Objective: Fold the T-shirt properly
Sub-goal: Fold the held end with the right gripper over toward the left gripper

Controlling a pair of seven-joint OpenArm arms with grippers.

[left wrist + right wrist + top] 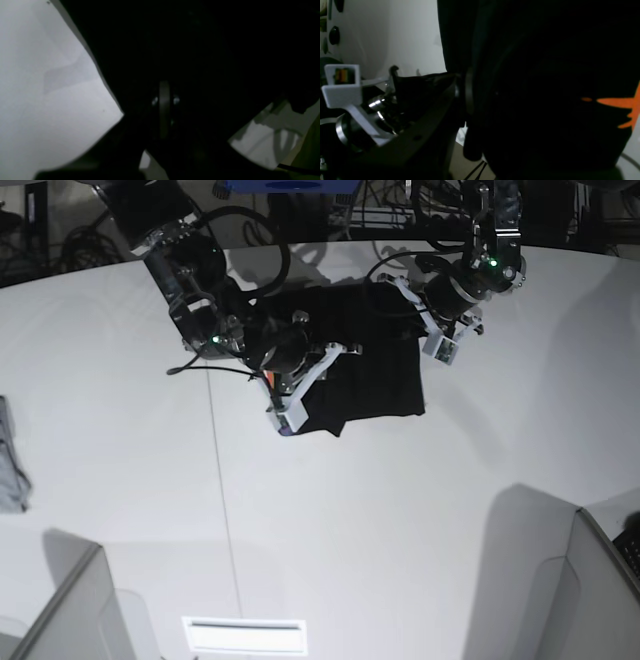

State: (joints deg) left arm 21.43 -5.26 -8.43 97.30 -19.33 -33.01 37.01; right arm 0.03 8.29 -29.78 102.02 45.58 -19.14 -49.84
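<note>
T-shirt (365, 370), black, is seen bunched at the far middle of the white table (330, 520), held up between the two arms. On the base view's left, the right gripper (318, 358) is nipped narrowly on one side of the cloth, near an orange print patch. On the right, the left gripper (412, 308) is pressed fully together on the opposite edge. The garment's long axis is stretched between both grips, so neither arm is judged nearer.
</note>
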